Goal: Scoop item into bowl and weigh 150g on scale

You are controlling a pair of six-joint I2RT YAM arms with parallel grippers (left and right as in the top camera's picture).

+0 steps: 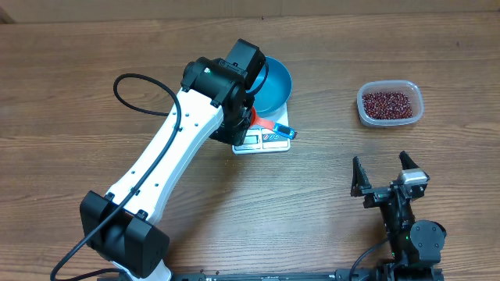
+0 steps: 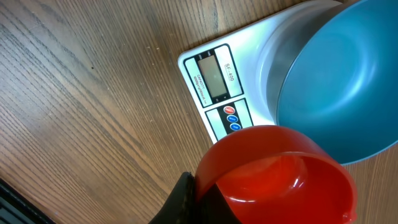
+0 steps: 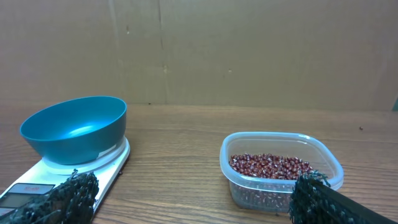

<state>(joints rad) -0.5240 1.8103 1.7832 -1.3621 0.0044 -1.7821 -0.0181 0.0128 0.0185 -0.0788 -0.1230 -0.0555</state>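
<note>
Bowl [image 1: 277, 84] sat empty on scale [image 1: 262, 141], beans [image 1: 388, 102] in far-right container [image 1: 364, 115]; left gripper [image 2: 186, 203] clamped empty scoop [image 2: 280, 180], right gripper [image 1: 383, 173] gaped idle; no scooping or weighing done.

The bowl [image 3: 73, 129] sits on the scale [image 3: 112, 165], left of the clear container [image 3: 261, 190] holding beans [image 3: 268, 165].

Setting reads as a robotics lab bench: wood-grain table [image 1: 62, 62] backed by plain cardboard sheets [image 3: 249, 50], white left arm [image 1: 164, 164] and black right arm [image 1: 406, 234] at its edge, loose black cable [image 1: 144, 108].
</note>
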